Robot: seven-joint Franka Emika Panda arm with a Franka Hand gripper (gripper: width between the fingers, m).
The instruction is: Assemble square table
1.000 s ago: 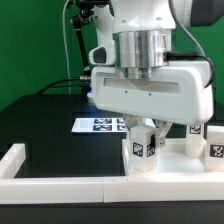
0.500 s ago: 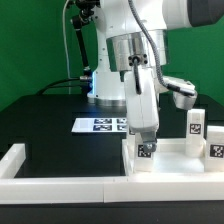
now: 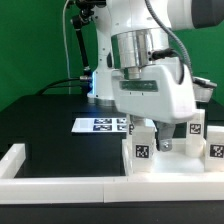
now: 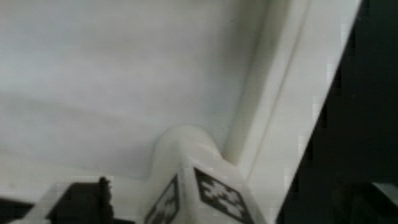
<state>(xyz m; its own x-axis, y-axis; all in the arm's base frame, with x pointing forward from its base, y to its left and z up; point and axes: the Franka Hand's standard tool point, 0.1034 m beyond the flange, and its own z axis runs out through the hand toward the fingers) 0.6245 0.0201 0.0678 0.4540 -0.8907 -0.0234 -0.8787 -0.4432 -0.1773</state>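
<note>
The white square tabletop lies at the exterior view's right, its raised rim facing up. My gripper stands over its near left corner, open around a white leg with a black-and-white tag that stands upright there. In the wrist view the leg sits between my dark fingers, by the tabletop's rim and over its floor. Two more tagged legs stand at the tabletop's right side.
The marker board lies flat on the black table behind the tabletop. A long low white wall bar runs along the front, with a short arm at the left. The robot's base and cables stand at the back.
My gripper has turned about its vertical axis over the corner, from broadside to edge-on and partway back to broadside. The leg between its fingers shows a different face now.
</note>
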